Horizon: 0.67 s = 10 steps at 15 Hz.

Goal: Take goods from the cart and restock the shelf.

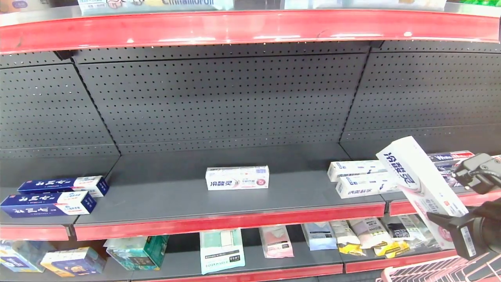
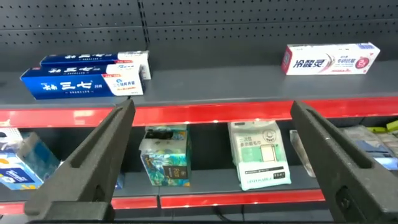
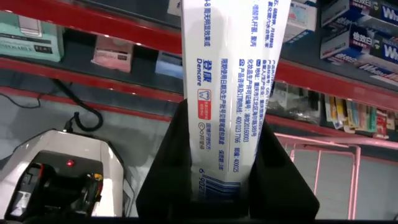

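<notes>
My right gripper (image 1: 450, 225) is shut on a long white toothpaste box (image 1: 420, 184), held tilted in front of the right end of the middle shelf (image 1: 219, 203). In the right wrist view the same box (image 3: 227, 93) runs up between the black fingers (image 3: 171, 162). A matching white box (image 1: 237, 178) lies alone mid-shelf, also seen as the white box (image 2: 329, 58) in the left wrist view. My left gripper (image 2: 211, 162) is open, its fingers (image 2: 93, 168) wide apart, facing the shelf fronts. The pink cart (image 1: 442, 270) shows at the lower right.
Two blue toothpaste boxes (image 1: 51, 196) lie at the shelf's left, two white ones (image 1: 360, 178) at the right with darker boxes (image 1: 450, 160) behind. The lower shelf (image 1: 235, 270) holds pouches, packets and tissue boxes. A red-edged shelf (image 1: 250, 27) runs overhead.
</notes>
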### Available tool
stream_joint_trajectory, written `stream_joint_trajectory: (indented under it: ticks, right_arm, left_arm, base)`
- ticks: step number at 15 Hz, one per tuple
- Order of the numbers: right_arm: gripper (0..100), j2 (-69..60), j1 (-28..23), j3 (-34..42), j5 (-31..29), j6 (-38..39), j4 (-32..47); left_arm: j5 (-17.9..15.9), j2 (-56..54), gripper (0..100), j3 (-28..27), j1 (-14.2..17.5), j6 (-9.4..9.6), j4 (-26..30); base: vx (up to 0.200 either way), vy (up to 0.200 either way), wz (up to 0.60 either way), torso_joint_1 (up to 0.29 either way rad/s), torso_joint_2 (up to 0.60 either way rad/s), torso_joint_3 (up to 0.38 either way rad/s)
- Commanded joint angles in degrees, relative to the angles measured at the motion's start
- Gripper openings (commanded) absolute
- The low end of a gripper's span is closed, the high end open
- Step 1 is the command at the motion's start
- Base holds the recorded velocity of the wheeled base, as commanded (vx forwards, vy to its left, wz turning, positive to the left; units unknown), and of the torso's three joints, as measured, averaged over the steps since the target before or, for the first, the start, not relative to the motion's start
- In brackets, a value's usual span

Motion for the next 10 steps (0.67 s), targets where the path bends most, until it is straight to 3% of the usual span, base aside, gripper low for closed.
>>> stream_joint_trajectory:
  ticks: [1, 5, 10]
  right_arm:
    - [0, -0.73, 0.11, 0.04, 0.17, 0.14, -0.09]
    - [0, -3.64, 0.19, 0.21, 1.13, 0.58, -1.15]
    - [0, -5.83, 1.07, 10.15, 1.49, 9.37, -20.48]
  left_arm:
    - [0.04, 0.07, 100, 0.0, -0.02, 0.02, 0.0]
    - [0.04, 0.07, 100, 0.0, -0.02, 0.11, -0.09]
    - [-0.84, 1.04, 100, -0.09, -0.2, 1.51, 0.0]
  base:
    - [0.0, 0.0, 0.0, 0.0, 0.0, 0.0]
    - [0.0, 0.0, 0.0, 0.0, 0.0, 0.0]
    - [0.0, 0.0, 0.0, 0.0, 0.0, 0.0]
